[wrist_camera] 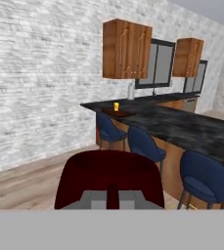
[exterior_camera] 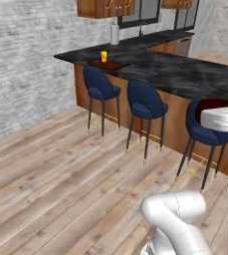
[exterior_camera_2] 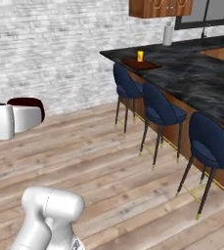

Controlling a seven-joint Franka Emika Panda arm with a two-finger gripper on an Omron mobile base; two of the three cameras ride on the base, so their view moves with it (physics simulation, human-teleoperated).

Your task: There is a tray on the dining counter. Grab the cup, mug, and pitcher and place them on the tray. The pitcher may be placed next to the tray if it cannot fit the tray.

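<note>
Out over the wooden floor (exterior_camera: 60, 164), well short of the bench (exterior_camera: 185, 72), the dark maroon mug (wrist_camera: 108, 178) hangs in the claw (wrist_camera: 112, 197), whose two fingers are pinched tight on the mug's near rim; in the hand view the mug's open mouth sits right above the fingertips, and in the left base view its dark red body (exterior_camera: 212, 104) shows just behind the white hand. From the right side the mug (exterior_camera_2: 28, 103) peeks out past the hand in the same way. Far off at the end of the black marble bench lies the reddish-brown tray (exterior_camera: 108, 63), and the yellow cup (exterior_camera: 104, 56) stands upright at the tray's back edge; whether it rests inside the rim or just behind it is hard to tell from here. Beyond the tray, near the wall, the tall greyish pitcher (exterior_camera: 114, 34) stands on the bench, apart from the tray. Three navy stools (exterior_camera: 145, 104) line the bench's wood front, nearer than the tray. A white brick wall (exterior_camera: 21, 60) runs behind, with wood cabinets (wrist_camera: 126, 49) hung above the far end and dark windows (wrist_camera: 160, 63) beside them.
</note>
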